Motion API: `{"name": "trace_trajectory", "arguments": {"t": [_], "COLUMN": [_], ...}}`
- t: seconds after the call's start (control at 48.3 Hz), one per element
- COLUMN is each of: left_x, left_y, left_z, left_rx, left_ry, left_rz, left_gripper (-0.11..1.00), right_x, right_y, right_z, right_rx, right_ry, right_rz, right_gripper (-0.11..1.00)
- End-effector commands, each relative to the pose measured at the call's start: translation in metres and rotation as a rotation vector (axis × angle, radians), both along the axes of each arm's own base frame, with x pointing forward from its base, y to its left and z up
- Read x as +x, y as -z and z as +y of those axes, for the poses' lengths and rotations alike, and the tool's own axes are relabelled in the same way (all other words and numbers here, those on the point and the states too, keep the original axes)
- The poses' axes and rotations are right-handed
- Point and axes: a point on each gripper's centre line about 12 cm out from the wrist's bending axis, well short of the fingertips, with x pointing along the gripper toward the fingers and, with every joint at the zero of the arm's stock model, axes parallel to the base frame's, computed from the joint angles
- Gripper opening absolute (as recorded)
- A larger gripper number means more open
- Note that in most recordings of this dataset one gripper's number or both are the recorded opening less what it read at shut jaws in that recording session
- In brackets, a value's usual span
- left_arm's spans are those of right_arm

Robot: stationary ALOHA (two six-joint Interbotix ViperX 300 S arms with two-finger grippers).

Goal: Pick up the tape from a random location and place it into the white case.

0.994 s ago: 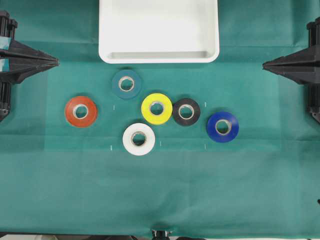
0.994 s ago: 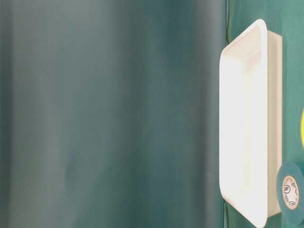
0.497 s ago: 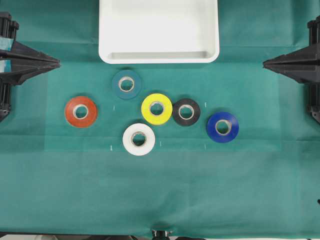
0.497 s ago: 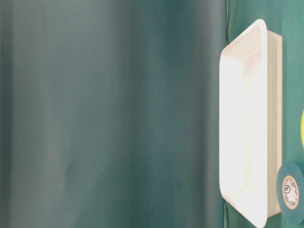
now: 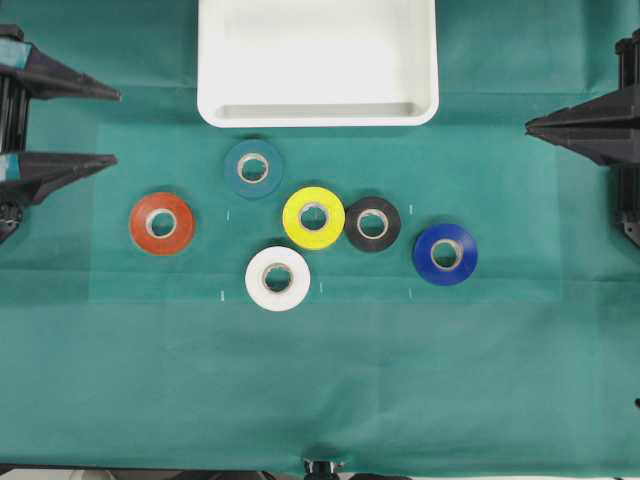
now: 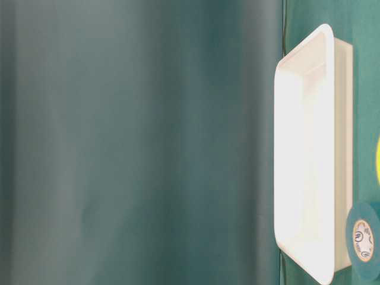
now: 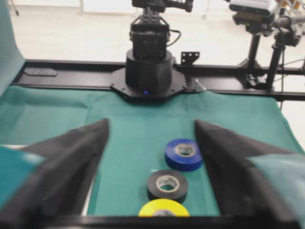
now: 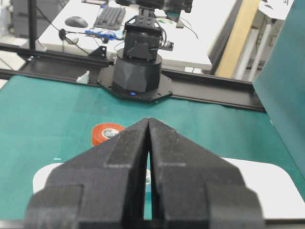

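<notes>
Left hand (image 5: 108,127) sits at the counter's left edge, well away from the yellow tape, its two black wedge fingers spread wide with nothing between them and nothing touched. Through the left wrist camera that wide gap frames three rolls in a line. Right hand (image 5: 530,126) waits at the opposite edge, equally far from the yellow tape, black fingers pressed together to a single point, holding nothing; its own camera shows only a thin slit between the pads.

The bright yellow ring-shaped roll of tape with a pale cardboard core (image 5: 313,217) lies flat on the green cloth-covered counter (image 5: 320,380), in the middle of the cluster. Touching its right side is the black tape roll (image 5: 372,224). Further right of the yellow tape, apart, lies the dark blue tape roll (image 5: 445,254). Just below and left of the yellow tape is the white tape roll (image 5: 277,278); just above and left, the teal tape roll (image 5: 253,168); well to its left, the orange-red tape roll (image 5: 162,223). Six rolls, one of each colour.

Beyond the yellow tape, past the teal roll, stands one large shallow white rectangular plastic case with rounded corners (image 5: 318,112), nothing in it. The teal roll's core carries small print, too small to read.
</notes>
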Motion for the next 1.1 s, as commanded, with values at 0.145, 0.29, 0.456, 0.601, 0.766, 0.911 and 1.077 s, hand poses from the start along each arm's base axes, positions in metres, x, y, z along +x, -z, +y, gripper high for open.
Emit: {"name": "trace_trajectory", "arguments": {"t": [0.145,0.29,0.456,0.601,0.766,0.911,1.077], "left_x": [0.002,0.002,0.002,0.001,0.001,0.000,0.001], "left_y": [-0.001,0.000,0.000,0.000,0.002,0.002,0.001], "left_z": [-0.001,-0.001,-0.002,-0.013,-0.023,-0.025,-0.025], "left_rx": [-0.003,-0.003,-0.005,-0.003,-0.002,-0.003,-0.002], "left_ry": [0.002,0.002,0.009,0.062,0.113,0.124,0.124], "left_rz": [0.000,0.002,0.002,0.002,0.019,0.025,0.022], "left_gripper": [0.99,0.99,0.99,0.99,0.99,0.99,0.99], "right_x": [0.003,0.003,0.003,0.003,0.003,0.003,0.003], "right_y": [-0.010,-0.010,-0.009,-0.010,-0.010,-0.010,-0.010], "right_z": [0.000,0.000,0.000,0.000,0.000,0.000,0.000], "right_rx": [0.003,0.001,0.001,0.001,0.001,0.001,0.001], "right_ry": [0.001,0.002,0.000,0.002,0.000,0.002,0.000], "right_rz": [-0.020,-0.021,-0.020,-0.021,-0.021,-0.021,-0.020], "right_gripper": [0.00,0.00,0.00,0.00,0.00,0.00,0.00]}}
